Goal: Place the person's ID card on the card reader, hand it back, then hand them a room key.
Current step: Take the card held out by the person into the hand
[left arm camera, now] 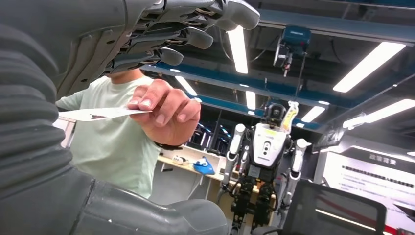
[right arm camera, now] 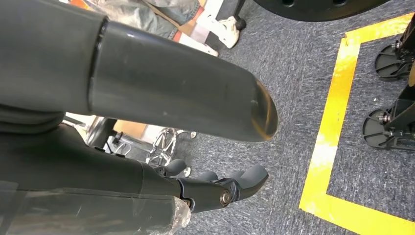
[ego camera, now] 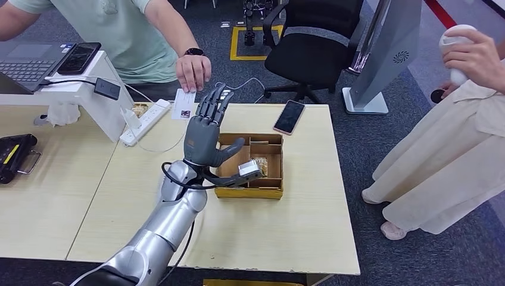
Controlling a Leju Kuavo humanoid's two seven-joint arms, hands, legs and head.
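- Left hand [ego camera: 205, 134] is up over the desk [ego camera: 298, 226], fingers spread wide, holding nothing.
- The card [ego camera: 184, 104] sits at 11 o'clock from that hand, just beside its fingertips, pinched in the person's hand [ego camera: 193, 71].
- Looks thin, light, stiff and slick; a grab on its free end, thumb against fingers on the flat faces, seems best.
- Box [ego camera: 250, 167] lies at the hand's 3 o'clock.
- Right hand [right arm camera: 215, 188] hangs over the floor, fingers nearly straight, empty.
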